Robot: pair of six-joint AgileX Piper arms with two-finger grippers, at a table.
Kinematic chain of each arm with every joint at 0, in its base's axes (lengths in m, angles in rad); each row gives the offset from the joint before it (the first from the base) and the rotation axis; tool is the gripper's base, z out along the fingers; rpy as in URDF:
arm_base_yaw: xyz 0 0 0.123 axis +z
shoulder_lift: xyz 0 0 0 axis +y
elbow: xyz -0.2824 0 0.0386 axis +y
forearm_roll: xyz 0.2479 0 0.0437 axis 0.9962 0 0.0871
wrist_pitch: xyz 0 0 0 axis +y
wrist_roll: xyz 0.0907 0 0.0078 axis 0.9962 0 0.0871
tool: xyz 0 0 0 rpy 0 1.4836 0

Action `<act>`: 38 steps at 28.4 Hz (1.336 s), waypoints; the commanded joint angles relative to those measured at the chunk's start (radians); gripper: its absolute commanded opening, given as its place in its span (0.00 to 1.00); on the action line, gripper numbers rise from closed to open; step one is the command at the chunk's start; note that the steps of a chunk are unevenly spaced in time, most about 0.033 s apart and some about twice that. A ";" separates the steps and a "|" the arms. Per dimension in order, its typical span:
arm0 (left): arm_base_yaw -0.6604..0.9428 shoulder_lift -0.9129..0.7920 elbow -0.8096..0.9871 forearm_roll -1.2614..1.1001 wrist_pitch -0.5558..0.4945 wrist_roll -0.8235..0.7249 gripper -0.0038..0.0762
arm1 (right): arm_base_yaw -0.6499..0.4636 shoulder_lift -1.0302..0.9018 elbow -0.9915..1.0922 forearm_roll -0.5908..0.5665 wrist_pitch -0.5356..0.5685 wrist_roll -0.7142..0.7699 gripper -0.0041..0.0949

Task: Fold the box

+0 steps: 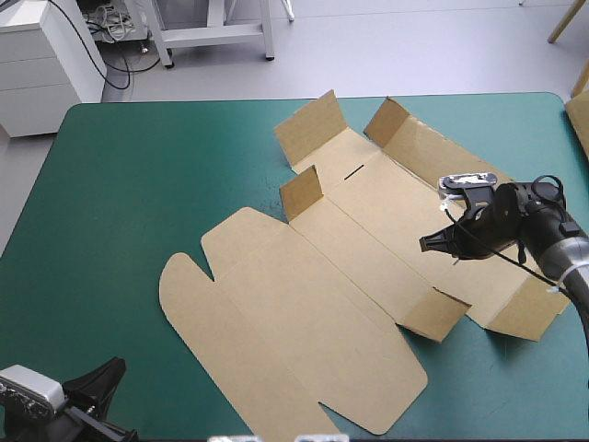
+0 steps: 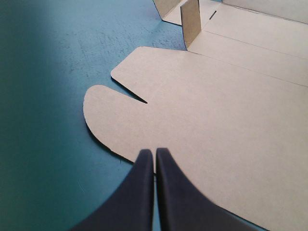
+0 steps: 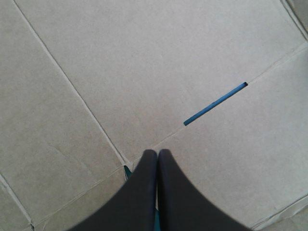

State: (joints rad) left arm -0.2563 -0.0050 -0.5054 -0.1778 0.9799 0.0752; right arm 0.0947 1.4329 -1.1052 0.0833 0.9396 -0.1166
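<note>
The brown box (image 1: pixel 313 295) lies spread on the teal-green cover (image 1: pixel 138 203). Its rounded lid flaps point toward the near left, and several short flaps and its right-hand wall (image 1: pixel 525 308) stand raised. My right gripper (image 1: pixel 426 245) hovers shut over the box's base panel. In the right wrist view its fingertips (image 3: pixel 157 154) meet above board creases, with a narrow slot (image 3: pixel 215 103) ahead. My left gripper (image 1: pixel 118 366) is shut at the near left corner, off the box. In the left wrist view it (image 2: pixel 155 152) points at the rounded lid flap (image 2: pixel 110 115).
Bare teal-green cover (image 2: pixel 43 120) stretches along the table's left side. A raised small flap (image 2: pixel 190 21) stands at the lid's far end. Another piece of brown board (image 1: pixel 580 115) shows at the table's far right edge.
</note>
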 commanded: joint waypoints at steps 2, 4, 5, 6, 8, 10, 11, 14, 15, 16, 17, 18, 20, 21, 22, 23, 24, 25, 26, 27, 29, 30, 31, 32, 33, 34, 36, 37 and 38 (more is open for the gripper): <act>-0.003 0.016 -0.022 -0.013 -0.078 0.002 0.04 | -0.007 -0.030 -0.033 -0.001 -0.027 -0.010 0.02; -0.003 0.016 -0.022 -0.013 -0.078 0.002 0.04 | -0.007 -0.030 -0.033 -0.001 -0.027 -0.010 0.02; -0.003 0.016 -0.022 -0.013 -0.078 0.002 0.04 | -0.007 -0.030 -0.033 -0.001 -0.027 -0.010 0.02; -0.003 0.016 -0.022 -0.013 -0.078 0.002 0.04 | -0.007 -0.030 -0.033 -0.001 -0.027 -0.010 0.02; -0.003 0.016 -0.022 -0.013 -0.078 0.002 0.04 | -0.007 -0.030 -0.033 -0.001 -0.027 -0.010 0.02; -0.003 0.016 -0.022 -0.013 -0.078 0.002 0.04 | -0.007 -0.030 -0.033 -0.001 -0.027 -0.010 0.02; -0.003 0.016 -0.022 -0.013 -0.078 0.002 0.04 | -0.007 -0.030 -0.033 -0.001 -0.027 -0.010 0.02; -0.003 0.016 -0.022 -0.013 -0.078 0.002 0.04 | -0.007 -0.030 -0.033 -0.003 -0.024 -0.010 0.02; -0.003 0.016 -0.022 -0.013 -0.078 0.002 0.04 | -0.007 -0.030 -0.033 -0.005 -0.019 -0.010 0.02; -0.003 0.016 -0.022 -0.013 -0.078 0.002 0.04 | -0.007 -0.030 -0.033 -0.007 -0.013 -0.010 0.02; -0.003 0.016 -0.022 -0.013 -0.078 0.002 0.04 | -0.007 -0.030 -0.033 -0.009 -0.003 -0.010 0.02; -0.003 0.016 -0.022 -0.013 -0.078 0.002 0.04 | -0.007 -0.030 -0.033 -0.015 0.009 -0.010 0.02; -0.003 0.016 -0.022 -0.013 -0.078 0.002 0.04 | -0.007 -0.032 -0.033 -0.036 0.034 -0.008 0.02; -0.003 0.016 -0.022 -0.013 -0.078 0.002 0.04 | -0.007 -0.033 -0.033 -0.047 0.048 -0.005 0.02; -0.003 0.016 -0.022 -0.013 -0.078 0.002 0.04 | -0.007 -0.036 -0.033 -0.052 0.068 -0.005 0.02; -0.003 0.016 -0.022 -0.013 -0.078 0.002 0.04 | -0.007 -0.042 -0.033 -0.057 0.084 -0.005 0.02; -0.003 0.016 -0.022 -0.013 -0.078 0.002 0.04 | -0.007 -0.053 -0.033 -0.061 0.095 -0.005 0.02; -0.003 0.016 -0.022 -0.013 -0.078 0.002 0.04 | -0.007 -0.063 -0.033 -0.066 0.101 -0.003 0.02; -0.003 0.016 -0.022 -0.013 -0.078 0.002 0.04 | -0.007 -0.078 -0.033 -0.072 0.102 0.002 0.02; -0.003 0.016 -0.022 -0.013 -0.078 0.010 0.04 | -0.007 -0.097 -0.035 -0.083 0.105 0.009 0.02; -0.003 0.016 -0.022 -0.016 -0.078 0.012 0.04 | -0.007 -0.136 -0.035 -0.089 0.112 0.036 0.02; -0.003 0.016 -0.022 -0.017 -0.078 0.012 0.04 | -0.007 -0.160 -0.035 -0.097 0.121 0.039 0.02; -0.003 0.016 -0.022 -0.017 -0.078 0.015 0.04 | -0.007 -0.185 -0.035 -0.101 0.133 0.046 0.02; -0.003 0.016 -0.022 -0.017 -0.078 0.015 0.04 | -0.007 -0.205 -0.035 -0.103 0.146 0.048 0.02; -0.003 0.016 -0.022 -0.019 -0.078 0.015 0.04 | -0.007 -0.253 -0.035 -0.106 0.181 0.057 0.02; -0.003 0.016 -0.022 -0.019 -0.078 0.015 0.04 | -0.007 -0.276 -0.035 -0.106 0.195 0.062 0.02; -0.003 0.016 -0.022 -0.019 -0.078 0.015 0.04 | -0.007 -0.320 -0.035 -0.106 0.228 0.070 0.02; -0.003 0.016 -0.022 -0.019 -0.078 0.015 0.04 | -0.007 -0.337 -0.035 -0.106 0.230 0.082 0.02; -0.003 0.016 -0.022 -0.019 -0.078 0.015 0.04 | -0.007 -0.381 -0.035 -0.097 0.230 0.099 0.02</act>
State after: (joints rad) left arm -0.2563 -0.0050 -0.5054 -0.1808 0.9773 0.0908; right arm 0.0947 1.1227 -1.1052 -0.0111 1.1796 -0.0370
